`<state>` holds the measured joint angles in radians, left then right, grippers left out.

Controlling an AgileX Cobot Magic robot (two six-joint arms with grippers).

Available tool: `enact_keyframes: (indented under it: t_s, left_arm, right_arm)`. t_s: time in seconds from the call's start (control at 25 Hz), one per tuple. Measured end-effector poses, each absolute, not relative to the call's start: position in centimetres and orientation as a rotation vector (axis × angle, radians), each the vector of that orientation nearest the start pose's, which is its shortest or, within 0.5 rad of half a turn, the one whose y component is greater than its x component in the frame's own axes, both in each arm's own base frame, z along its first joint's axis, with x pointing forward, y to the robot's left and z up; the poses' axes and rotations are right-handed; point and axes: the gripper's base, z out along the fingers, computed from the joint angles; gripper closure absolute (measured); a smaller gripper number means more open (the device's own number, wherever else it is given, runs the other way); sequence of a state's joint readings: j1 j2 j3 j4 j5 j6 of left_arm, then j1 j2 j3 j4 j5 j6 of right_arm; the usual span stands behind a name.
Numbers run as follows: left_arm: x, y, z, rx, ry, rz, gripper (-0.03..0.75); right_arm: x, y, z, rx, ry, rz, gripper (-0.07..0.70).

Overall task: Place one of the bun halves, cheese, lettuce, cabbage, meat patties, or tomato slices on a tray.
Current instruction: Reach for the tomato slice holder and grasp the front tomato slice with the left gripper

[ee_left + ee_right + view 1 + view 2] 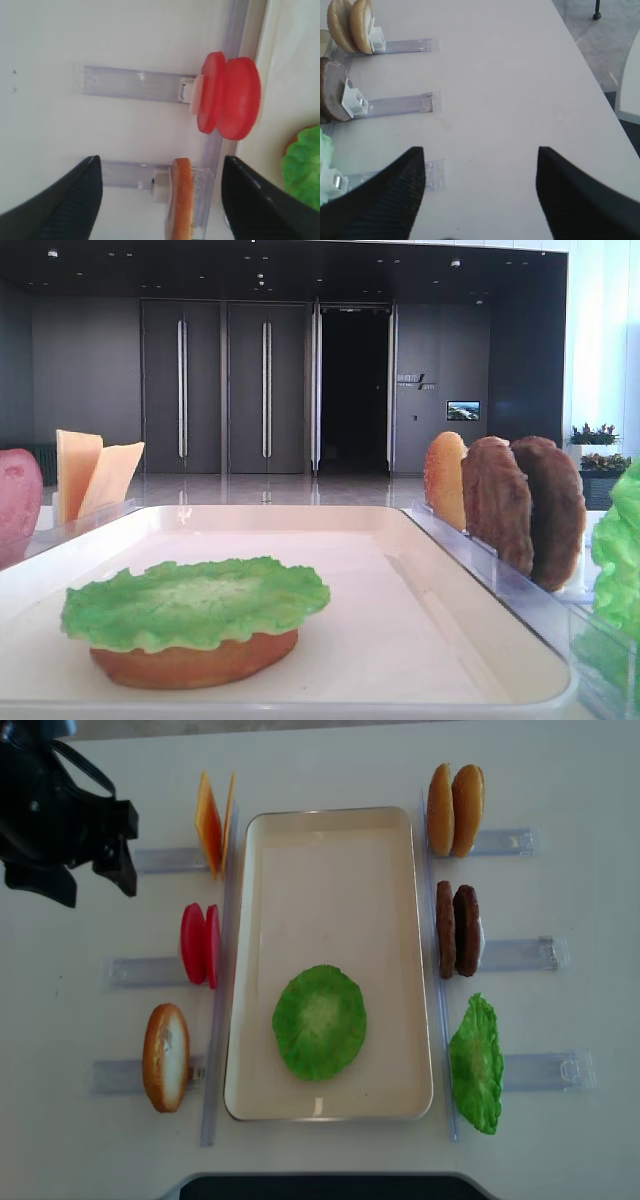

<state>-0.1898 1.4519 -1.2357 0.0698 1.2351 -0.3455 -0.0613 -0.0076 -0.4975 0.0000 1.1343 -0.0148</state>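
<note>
**Lettuce on bun in tray, both grippers empty**

Near the tray's [330,1105] front end, a lettuce leaf [320,1021] lies on a bun half [195,662]. Left of the tray, tomato slices [200,944] and cheese [213,823] stand in clear racks [135,969]; meat patties [457,930] stand right. The left gripper [92,877] hovers over the worktop [580,780], jaws spread. The right gripper [480,192] is likewise spread, holding nothing.

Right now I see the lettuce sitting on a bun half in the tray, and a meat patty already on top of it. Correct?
Not quite. The lettuce does sit on a bun half in the tray, but nothing lies on top of it. Both meat patties stand in their rack beside the tray, as the overhead view shows.
</note>
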Motion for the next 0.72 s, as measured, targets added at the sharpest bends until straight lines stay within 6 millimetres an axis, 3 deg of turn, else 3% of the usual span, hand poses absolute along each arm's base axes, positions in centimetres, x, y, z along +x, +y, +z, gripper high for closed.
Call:
enact_keyframes:
  t_s: [0.32, 0.72]
  left_arm:
    - [26.7, -8.5, 30.6, -0.234, 2.898, -0.041, 0.149]
    - [28.9, -11.0, 26.2, -0.271, 3.001, -0.060, 0.149]
  right_arm:
    - [-0.9, 0.1, 27.1, 0.049, 2.113, -0.045, 0.150]
    - [-0.9, 0.1, 27.1, 0.049, 2.113, -0.045, 0.150]
